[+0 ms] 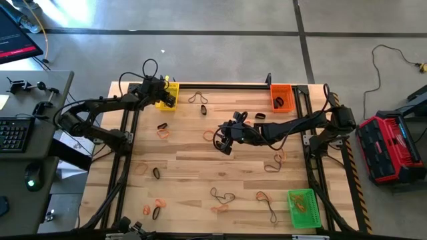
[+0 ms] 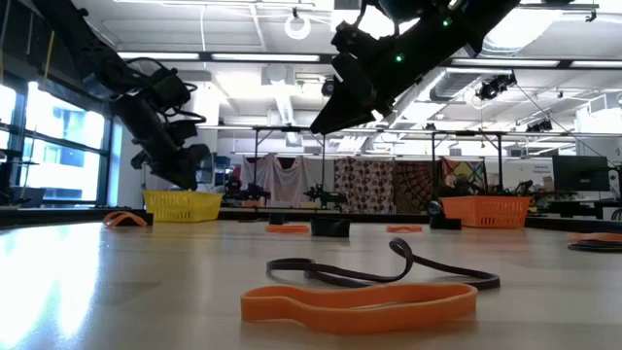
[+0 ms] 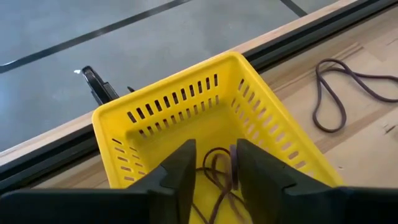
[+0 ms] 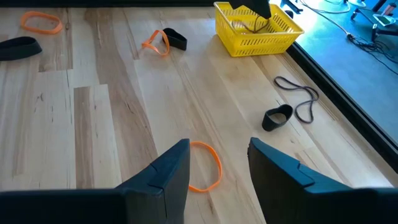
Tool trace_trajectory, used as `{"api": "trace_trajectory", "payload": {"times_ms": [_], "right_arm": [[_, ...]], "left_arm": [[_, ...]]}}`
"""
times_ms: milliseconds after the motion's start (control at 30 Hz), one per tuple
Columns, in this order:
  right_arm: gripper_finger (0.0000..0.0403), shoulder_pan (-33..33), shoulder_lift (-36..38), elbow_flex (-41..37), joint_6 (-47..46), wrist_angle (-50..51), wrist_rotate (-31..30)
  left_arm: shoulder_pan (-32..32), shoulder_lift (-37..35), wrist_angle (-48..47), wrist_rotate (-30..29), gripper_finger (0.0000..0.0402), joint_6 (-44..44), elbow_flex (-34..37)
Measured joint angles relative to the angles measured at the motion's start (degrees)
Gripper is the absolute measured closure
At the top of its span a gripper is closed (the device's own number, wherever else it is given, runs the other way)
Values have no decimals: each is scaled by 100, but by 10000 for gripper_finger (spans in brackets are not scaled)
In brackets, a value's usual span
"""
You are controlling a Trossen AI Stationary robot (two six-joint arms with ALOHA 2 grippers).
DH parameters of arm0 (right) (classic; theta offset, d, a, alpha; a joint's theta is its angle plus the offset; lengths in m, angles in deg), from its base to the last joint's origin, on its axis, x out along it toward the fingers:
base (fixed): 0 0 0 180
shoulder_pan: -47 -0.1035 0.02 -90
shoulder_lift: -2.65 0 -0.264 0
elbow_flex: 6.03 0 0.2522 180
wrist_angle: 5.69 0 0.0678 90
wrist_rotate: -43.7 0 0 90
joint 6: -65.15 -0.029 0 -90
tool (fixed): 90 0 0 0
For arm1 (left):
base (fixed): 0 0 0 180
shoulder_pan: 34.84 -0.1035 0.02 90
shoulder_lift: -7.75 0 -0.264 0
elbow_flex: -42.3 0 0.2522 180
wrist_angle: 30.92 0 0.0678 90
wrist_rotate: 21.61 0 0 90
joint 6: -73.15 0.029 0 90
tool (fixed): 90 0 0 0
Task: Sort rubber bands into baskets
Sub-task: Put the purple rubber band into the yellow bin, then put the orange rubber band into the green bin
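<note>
A dark purple-brown rubber band [image 3: 217, 171] lies inside the yellow basket [image 3: 186, 106] at the bench's [image 1: 200, 173] far left corner, the left end effector [image 3: 213, 171] released above it. The right end effector [image 4: 217, 168] hovers parted over an orange band [image 4: 208, 165] mid-bench.

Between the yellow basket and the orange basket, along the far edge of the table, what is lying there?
In the high view, a thin dark band and a small black band lie between the yellow basket and the orange basket.
</note>
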Motion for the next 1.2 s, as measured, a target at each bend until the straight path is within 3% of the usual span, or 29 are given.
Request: {"api": "trace_trajectory", "payload": {"times_ms": [233, 533, 900, 1200], "right_arm": [[252, 0, 0, 0, 1, 0, 0], [252, 0, 0, 0, 2, 9, 0], [252, 0, -9, -42, -26, 92, 0], [252, 0, -15, -42, -42, 90, -2]], "left_arm": [[88, -250, -9, -24, 257, 192, 0], [605, -1323, -438, -144, 257, 485, 0], [2285, -2720, -1585, -117, 257, 565, 0], [3771, -3034, -2136, 37, 257, -25, 0]]}}
